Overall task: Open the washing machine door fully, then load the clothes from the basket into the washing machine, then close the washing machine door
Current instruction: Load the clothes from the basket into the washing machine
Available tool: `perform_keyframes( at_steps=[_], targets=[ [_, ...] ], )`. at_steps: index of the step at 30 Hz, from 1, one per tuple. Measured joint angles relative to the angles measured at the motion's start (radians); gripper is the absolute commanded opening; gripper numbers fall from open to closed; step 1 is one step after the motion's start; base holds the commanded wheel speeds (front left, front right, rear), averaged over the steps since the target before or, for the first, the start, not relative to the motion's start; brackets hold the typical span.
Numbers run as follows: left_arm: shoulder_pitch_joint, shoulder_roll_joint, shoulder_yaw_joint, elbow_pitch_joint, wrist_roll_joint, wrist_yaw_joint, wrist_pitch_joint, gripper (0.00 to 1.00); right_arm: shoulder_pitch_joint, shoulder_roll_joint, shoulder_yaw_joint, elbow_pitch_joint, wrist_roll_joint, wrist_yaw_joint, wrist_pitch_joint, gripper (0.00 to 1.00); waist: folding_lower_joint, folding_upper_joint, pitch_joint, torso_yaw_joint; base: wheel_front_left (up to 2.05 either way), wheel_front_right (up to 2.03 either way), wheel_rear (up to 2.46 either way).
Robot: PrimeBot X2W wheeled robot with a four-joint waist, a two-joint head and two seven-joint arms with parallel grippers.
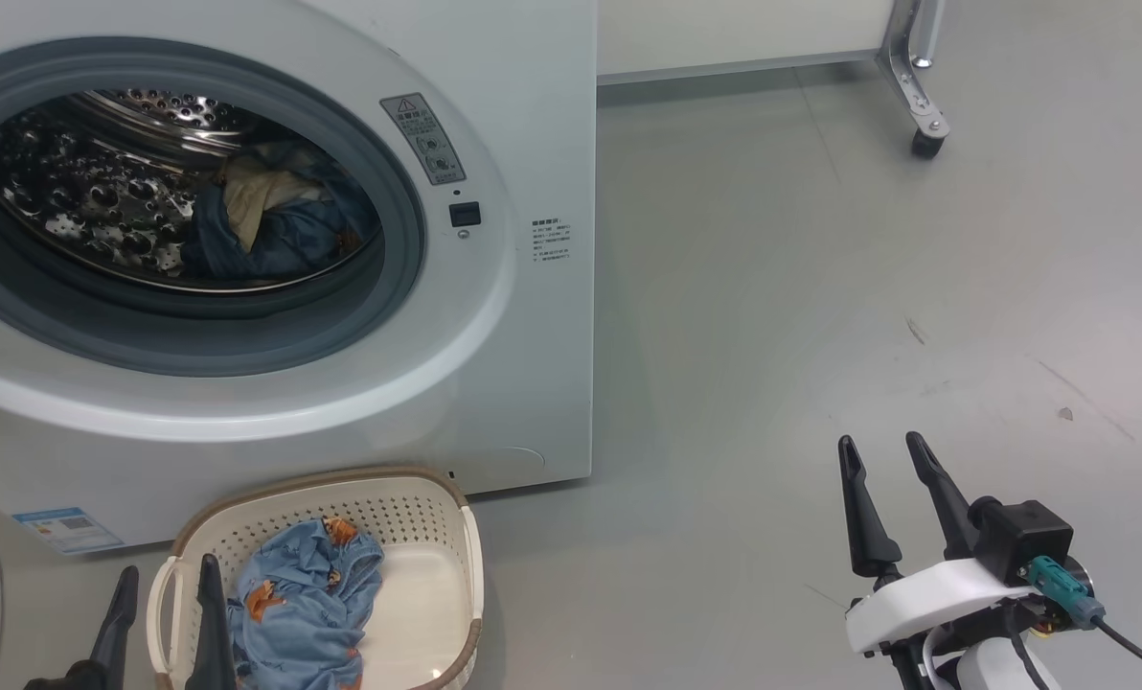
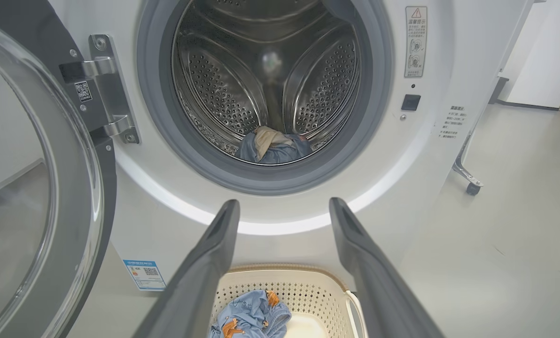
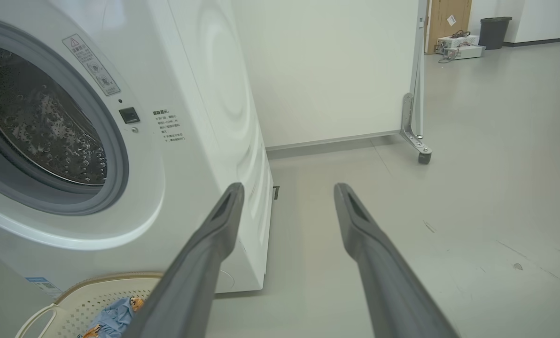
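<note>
The white washing machine (image 1: pixel 523 364) stands with its door (image 2: pixel 31 188) swung wide open to the left on its hinge. Some clothes, dark blue with a cream piece (image 1: pixel 264 225), lie low inside the steel drum (image 2: pixel 270 148). On the floor in front sits the cream basket (image 1: pixel 437 508) holding a light blue printed garment (image 1: pixel 303 604). My left gripper (image 1: pixel 169 594) is open, its fingers empty, hovering over the basket's left end. My right gripper (image 1: pixel 885 455) is open and empty above bare floor to the right of the machine.
A wheeled metal frame leg (image 1: pixel 921 105) with a caster stands at the back right by a white panel. Grey floor spreads to the right. A dark bin (image 3: pixel 493 30) and boxes (image 3: pixel 458 40) sit far off in the right wrist view.
</note>
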Motion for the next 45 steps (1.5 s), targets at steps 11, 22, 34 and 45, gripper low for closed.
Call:
perform_keyframes(
  at_steps=[11, 22, 34, 45],
  targets=[
    [0.002, 0.000, -0.032, 0.031, -0.028, 0.005, 0.000, 1.00, 0.000, 0.000, -0.002, -0.013, -0.009, 0.000, 0.000, 1.00, 0.0000, 0.0000, 0.060, 0.002, 0.00, 0.00, 0.00],
    [-0.047, 0.000, -0.063, 0.136, -0.059, 0.005, 0.000, 1.00, -0.015, 0.000, 0.023, -0.032, -0.009, 0.000, 0.000, 1.00, 0.0001, 0.0000, 0.158, -0.006, 0.00, 0.00, 0.00],
    [-0.191, -0.001, -0.046, 0.261, -0.064, 0.018, 0.000, 1.00, -0.074, 0.000, 0.025, -0.059, -0.009, 0.000, 0.000, 1.00, 0.0002, 0.0000, 0.296, -0.033, 0.00, 0.00, 0.00],
    [-0.370, 0.000, -0.029, 0.382, -0.060, 0.026, 0.000, 1.00, -0.129, 0.000, 0.043, -0.078, -0.009, 0.000, 0.000, 1.00, 0.0003, 0.0000, 0.447, -0.055, 0.00, 0.00, 0.00]
  ],
)
